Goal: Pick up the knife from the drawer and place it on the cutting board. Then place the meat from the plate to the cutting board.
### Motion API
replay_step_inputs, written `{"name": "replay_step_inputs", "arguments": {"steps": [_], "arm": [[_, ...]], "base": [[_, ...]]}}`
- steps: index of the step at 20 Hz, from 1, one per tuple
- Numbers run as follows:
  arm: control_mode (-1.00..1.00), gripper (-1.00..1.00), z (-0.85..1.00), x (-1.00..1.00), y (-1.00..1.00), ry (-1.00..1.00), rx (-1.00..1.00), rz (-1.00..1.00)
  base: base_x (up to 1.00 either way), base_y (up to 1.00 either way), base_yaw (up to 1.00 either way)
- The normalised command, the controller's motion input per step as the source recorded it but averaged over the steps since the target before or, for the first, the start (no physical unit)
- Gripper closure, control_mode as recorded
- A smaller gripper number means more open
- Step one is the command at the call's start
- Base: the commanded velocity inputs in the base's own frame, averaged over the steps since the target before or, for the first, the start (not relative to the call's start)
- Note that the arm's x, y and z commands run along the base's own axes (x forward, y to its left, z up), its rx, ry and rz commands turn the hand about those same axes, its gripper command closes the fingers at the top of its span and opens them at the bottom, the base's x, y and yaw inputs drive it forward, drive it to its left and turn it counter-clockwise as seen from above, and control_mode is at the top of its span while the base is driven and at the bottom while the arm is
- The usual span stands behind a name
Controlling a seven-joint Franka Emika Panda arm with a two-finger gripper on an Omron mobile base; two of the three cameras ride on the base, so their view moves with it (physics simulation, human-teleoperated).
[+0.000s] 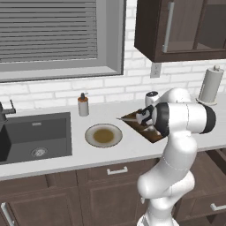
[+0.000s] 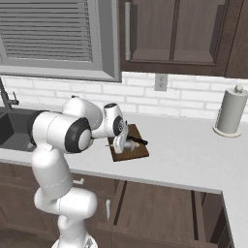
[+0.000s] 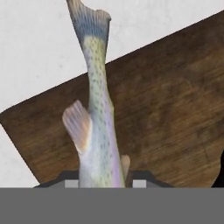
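My gripper (image 3: 105, 183) hangs low over the dark wooden cutting board (image 3: 175, 113) and is shut on the meat (image 3: 98, 122), a pale speckled fish-shaped piece whose tail points away from the hand. In the right base view the meat (image 2: 128, 145) sits just over the cutting board (image 2: 140, 151), below the gripper (image 2: 122, 143). The knife lies on the board too: its black handle (image 2: 138, 140) shows past the hand, and its blade tip (image 1: 122, 118) juts over the board's left corner (image 1: 152, 134). The plate (image 1: 103, 135), beige-rimmed, stands bare left of the board. The drawer (image 2: 112, 213) under the counter stands pulled out.
A sink (image 1: 37, 137) is sunk in the counter at far left, with a soap dispenser (image 1: 83, 105) behind the plate. A paper towel roll (image 2: 231, 112) stands at the right by the wall. Wall cabinets (image 2: 174, 34) hang above the board.
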Motion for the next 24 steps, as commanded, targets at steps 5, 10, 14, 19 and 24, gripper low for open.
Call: {"name": "replay_step_inputs", "arguments": {"steps": [5, 10, 14, 19, 24], "arm": [[-1.00, -1.00, 0.00, -0.02, -0.03, -0.01, 0.00, 0.03], [-1.00, -1.00, 0.35, -0.41, -0.01, -0.08, 0.00, 0.01], [-1.00, -1.00, 0.79, -0.65, 0.00, -0.14, 0.00, 0.05], [-1.00, -1.00, 0.74, -0.83, 0.01, -0.10, 0.00, 0.04], [-1.00, -1.00, 0.69, -0.68, 0.07, -0.05, 0.00, 0.00]], "base": [[0.00, 0.00, 0.00], [0.00, 0.00, 0.00], [0.00, 0.00, 0.00], [0.00, 0.00, 0.00], [0.00, 0.00, 0.00]]}}
